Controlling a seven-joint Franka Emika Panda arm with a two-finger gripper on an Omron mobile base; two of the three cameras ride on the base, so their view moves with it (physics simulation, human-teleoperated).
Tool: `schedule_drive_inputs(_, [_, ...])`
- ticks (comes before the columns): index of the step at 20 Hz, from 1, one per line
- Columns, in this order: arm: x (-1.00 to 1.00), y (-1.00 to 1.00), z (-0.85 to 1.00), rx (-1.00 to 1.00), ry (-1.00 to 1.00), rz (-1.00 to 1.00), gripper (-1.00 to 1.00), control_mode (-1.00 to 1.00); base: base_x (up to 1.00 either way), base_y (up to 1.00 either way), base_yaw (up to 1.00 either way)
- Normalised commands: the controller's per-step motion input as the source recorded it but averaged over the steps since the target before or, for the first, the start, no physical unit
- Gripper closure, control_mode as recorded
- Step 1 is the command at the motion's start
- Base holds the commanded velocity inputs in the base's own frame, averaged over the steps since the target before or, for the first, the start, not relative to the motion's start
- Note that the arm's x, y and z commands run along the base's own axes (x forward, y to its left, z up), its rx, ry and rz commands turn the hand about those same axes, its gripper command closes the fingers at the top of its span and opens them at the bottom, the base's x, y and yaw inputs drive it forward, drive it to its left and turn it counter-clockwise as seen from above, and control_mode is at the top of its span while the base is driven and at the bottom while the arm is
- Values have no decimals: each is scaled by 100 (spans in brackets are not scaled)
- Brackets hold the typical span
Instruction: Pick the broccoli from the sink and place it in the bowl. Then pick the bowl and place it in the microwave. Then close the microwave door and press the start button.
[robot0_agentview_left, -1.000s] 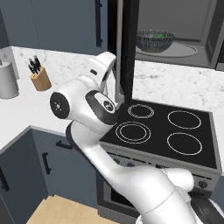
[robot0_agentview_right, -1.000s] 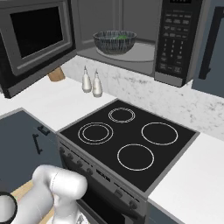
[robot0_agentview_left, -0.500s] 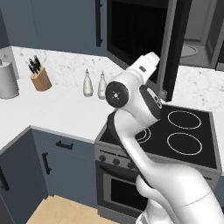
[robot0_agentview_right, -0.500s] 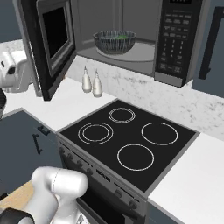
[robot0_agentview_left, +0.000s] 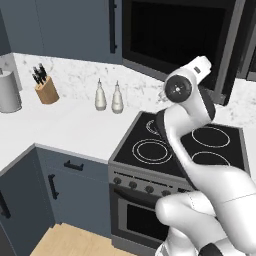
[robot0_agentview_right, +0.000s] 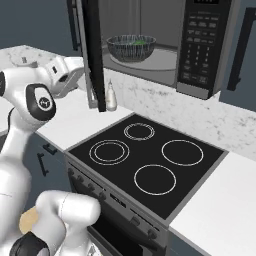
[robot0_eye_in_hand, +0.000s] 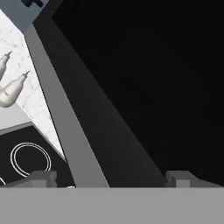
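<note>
While the wide dark speckled bowl (robot0_agentview_right: 131, 46) sits inside the large black wall-mounted microwave (robot0_agentview_right: 165, 40) with the small bright green broccoli (robot0_agentview_right: 135, 43) in it, the step in hand is judged to be closing the black-framed glass-windowed microwave door (robot0_agentview_right: 93, 52), which stands partly swung. Gripper (robot0_eye_in_hand: 109, 177): jaws spread wide, empty, pressed close against the door's outer face. Next move calls for pushing the door fully to, then reaching the button panel (robot0_agentview_right: 199, 47). Writing: panel markings too small to read; no brands legible.
</note>
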Motion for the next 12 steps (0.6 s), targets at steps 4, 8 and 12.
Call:
schedule_drive_inputs(4, [92,-43,0,9,0,0,-100,-100,0,0,0])
schedule_drive_inputs(8, [88,-16,0,4,0,0,-100,-100,0,0,0])
schedule_drive_inputs(12, [73,-23,0,7,0,0,-100,-100,0,0,0])
